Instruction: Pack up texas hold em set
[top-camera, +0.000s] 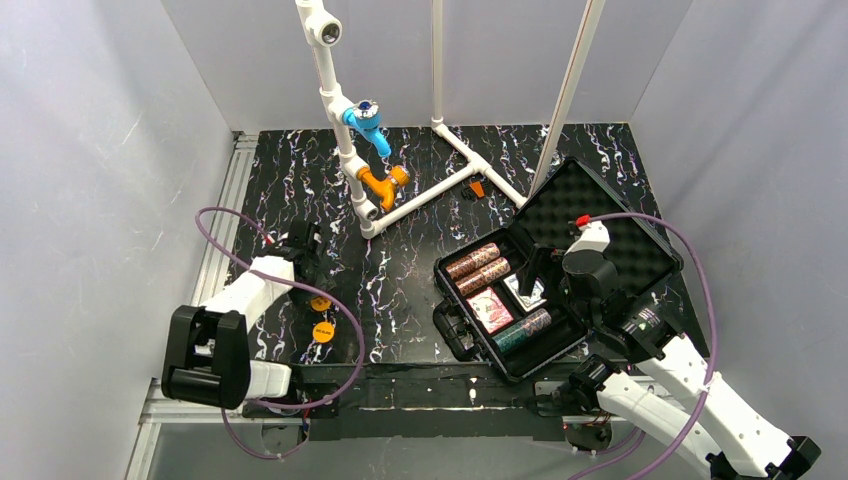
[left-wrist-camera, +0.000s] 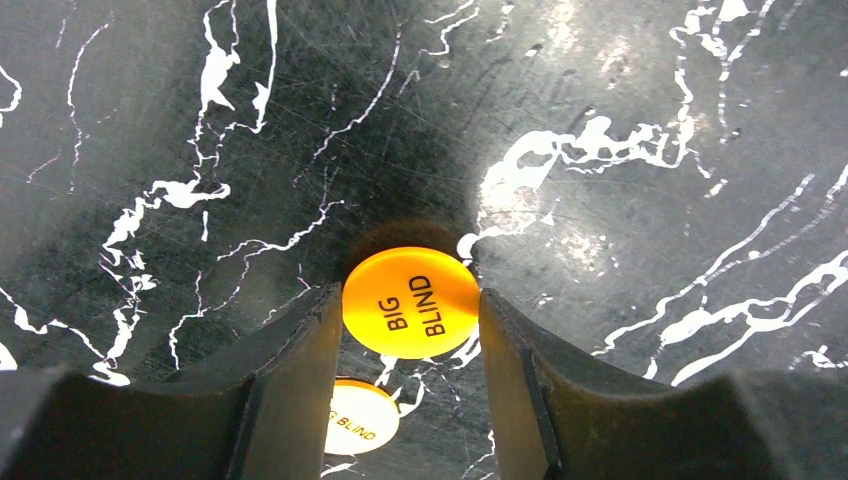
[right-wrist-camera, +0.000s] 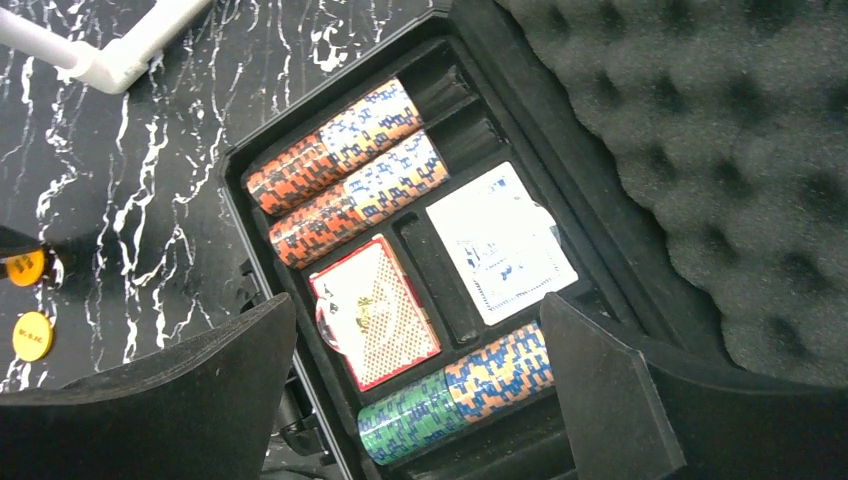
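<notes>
Top view: open black case (top-camera: 620, 215) on the bench (top-camera: 400, 290), right side, holds chip rolls (top-camera: 480, 268) and card decks (top-camera: 490, 310). Left wrist view: left tool (left-wrist-camera: 410, 295) pinches orange disc (left-wrist-camera: 410, 310) edgewise; second disc (left-wrist-camera: 358, 418) lies near. Right wrist view: right tool (right-wrist-camera: 418, 305) spread above case.

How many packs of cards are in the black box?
2. A red-backed deck lies mid-tray in the black case; a blue-and-white deck sits just right of it, across a narrow slot. Parts of the tray are out of sight, so more might hide.
</notes>
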